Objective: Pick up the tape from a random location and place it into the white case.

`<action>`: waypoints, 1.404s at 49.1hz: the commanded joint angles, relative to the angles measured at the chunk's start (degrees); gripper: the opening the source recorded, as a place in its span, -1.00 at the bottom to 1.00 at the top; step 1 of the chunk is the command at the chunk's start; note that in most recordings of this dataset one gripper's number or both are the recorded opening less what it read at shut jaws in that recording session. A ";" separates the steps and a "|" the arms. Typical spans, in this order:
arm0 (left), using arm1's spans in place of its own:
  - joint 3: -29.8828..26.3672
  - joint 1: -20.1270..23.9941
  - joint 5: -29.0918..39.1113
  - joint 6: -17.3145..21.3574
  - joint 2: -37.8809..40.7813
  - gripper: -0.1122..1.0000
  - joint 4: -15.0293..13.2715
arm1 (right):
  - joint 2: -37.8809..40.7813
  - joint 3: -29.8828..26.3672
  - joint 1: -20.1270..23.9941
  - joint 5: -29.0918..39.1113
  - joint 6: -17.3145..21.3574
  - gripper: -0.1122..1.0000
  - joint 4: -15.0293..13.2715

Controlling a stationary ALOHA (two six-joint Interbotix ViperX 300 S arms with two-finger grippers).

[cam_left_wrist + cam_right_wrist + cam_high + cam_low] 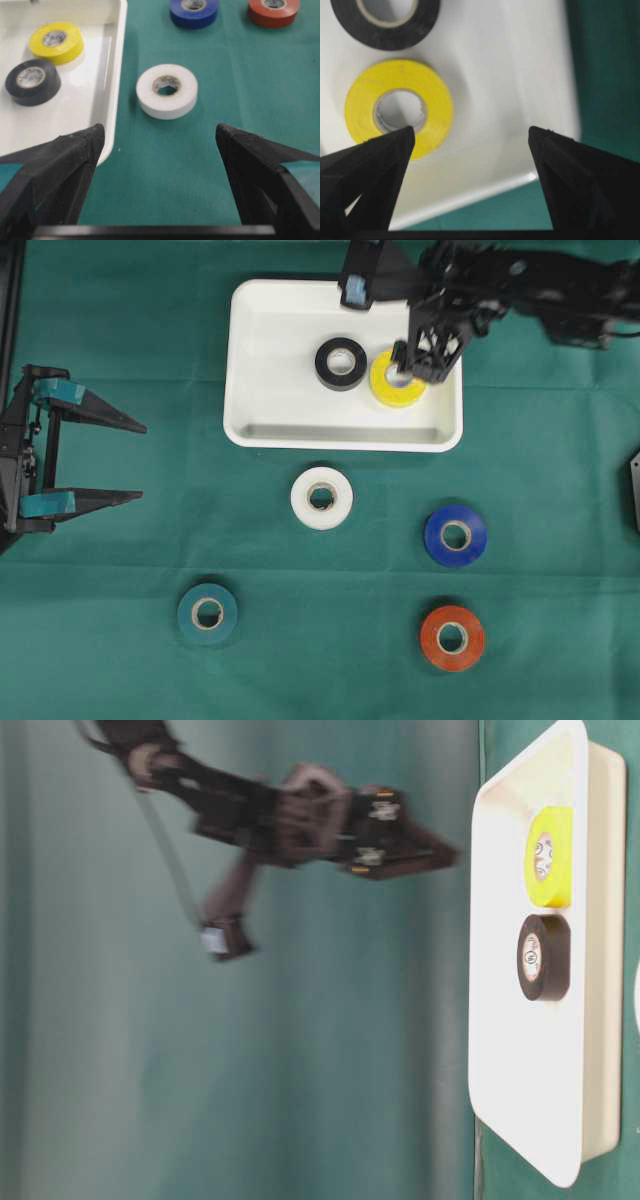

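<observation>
Green cloth table: right fingers spread above yellow tape roll, apparently released, inside shallow white plastic case; left fingers apart, facing white tape roll.

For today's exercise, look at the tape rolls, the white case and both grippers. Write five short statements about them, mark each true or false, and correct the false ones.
1. The yellow tape lies inside the white case. True.
2. The black tape lies on the green cloth. False: it is in the case.
3. The right gripper grips the yellow tape. False: its jaws are open.
4. Four rolls lie outside the case. True.
5. The left gripper is shut. False: it is open.
</observation>
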 commanded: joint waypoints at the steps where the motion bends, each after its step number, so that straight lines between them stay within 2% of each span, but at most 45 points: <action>1: -0.79 -0.09 -0.26 -0.09 0.26 0.94 0.00 | -4.04 -2.64 0.00 2.99 -0.18 0.83 -0.62; 9: -0.79 -0.09 -0.26 -0.09 0.26 0.94 -0.09 | -7.91 -3.69 0.00 6.06 -0.18 0.83 -0.88; 21: -0.79 -0.09 -0.26 0.00 0.26 0.94 -0.09 | -8.79 -3.34 0.53 3.96 -0.09 0.82 -0.70; 31: -0.79 -0.09 -0.26 -0.09 0.26 0.94 -0.09 | -8.79 -3.08 5.01 1.49 0.18 0.82 0.09; 36: -0.70 -0.09 0.00 -0.09 0.26 0.94 0.00 | -8.79 -2.99 8.79 0.44 0.53 0.82 1.23; 45: -0.70 0.00 0.18 0.00 0.26 0.94 -0.09 | -8.79 -2.81 15.47 -2.29 2.72 0.82 1.23; 58: -0.79 -0.09 0.26 0.00 0.26 0.94 0.00 | -9.58 -1.58 17.31 -5.36 2.99 0.82 1.23; 69: -0.70 -0.09 0.53 0.00 0.26 0.94 0.00 | -14.33 3.08 17.84 -6.06 3.08 0.79 1.67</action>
